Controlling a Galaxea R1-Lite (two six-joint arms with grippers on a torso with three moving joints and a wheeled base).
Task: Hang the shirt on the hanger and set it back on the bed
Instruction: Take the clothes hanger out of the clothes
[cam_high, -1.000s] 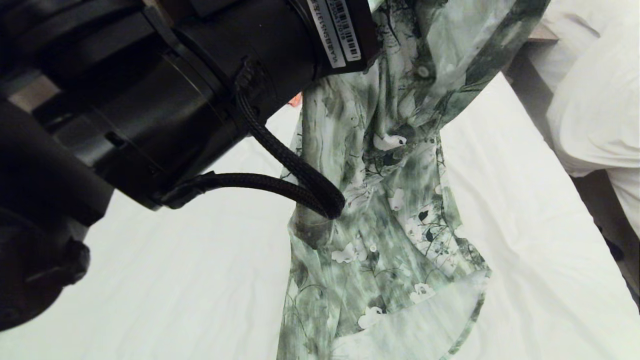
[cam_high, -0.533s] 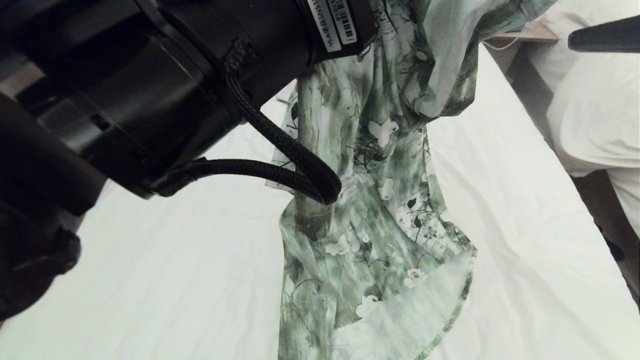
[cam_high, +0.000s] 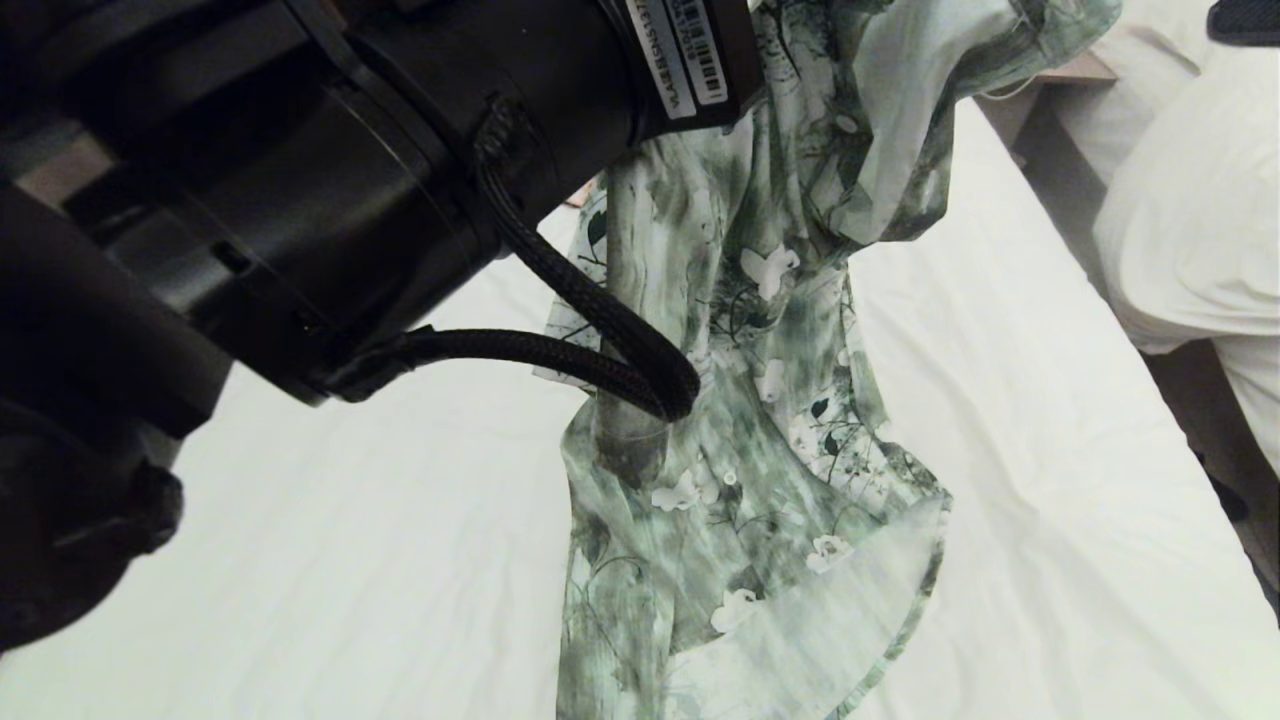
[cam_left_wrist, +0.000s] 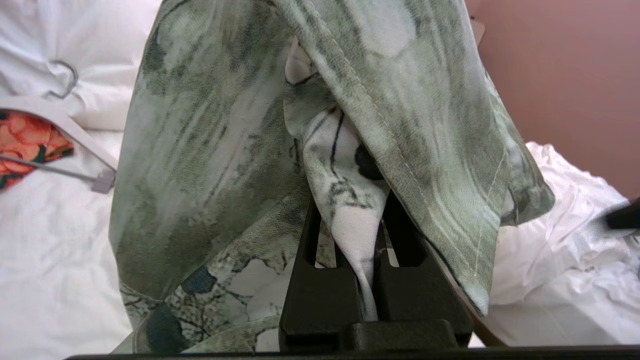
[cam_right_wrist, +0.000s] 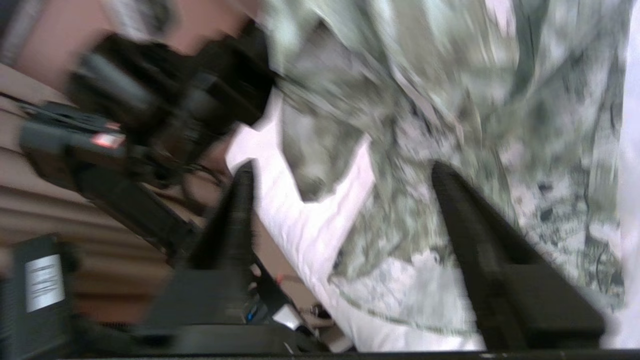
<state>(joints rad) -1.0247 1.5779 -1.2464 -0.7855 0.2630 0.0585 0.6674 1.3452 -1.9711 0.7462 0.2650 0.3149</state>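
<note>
Shirt (cam_high: 760, 400) fabric hangs in a long, loosely gathered column above the bed (cam_high: 1050, 420). Its lower hem trails onto the white sheet. The cloth is thin and soft, printed in brushed green and white with small white flowers and dark leaves. A stitched seam edge runs down one fold, and a button shows near the top of the drape.

The left tool (cam_left_wrist: 372, 240) has its two black, wedge-shaped fingers (cam_left_wrist: 320, 290) closed on a twisted pinch of the shirt. The fabric spills over and around both fingers. In the head view, the left arm (cam_high: 300, 200) fills the upper left as a smooth black cylinder. A braided black cable (cam_high: 600, 340) loops from it in front of the shirt.

The right tool (cam_right_wrist: 345, 190) faces the hanging cloth with its tapered black fingers (cam_right_wrist: 470, 225) spread apart and nothing between them. That view is blurred, so contact with the fabric cannot be told.

The bed sheet is plain white with shallow wrinkles. In the left wrist view, a thick white hanger (cam_left_wrist: 65, 130) with a metal hook lies on the bedding well apart from the shirt. It carries an orange floral garment (cam_left_wrist: 27, 145). A second bed (cam_high: 1190, 220) with heaped white bedding stands to the right across a narrow gap.
</note>
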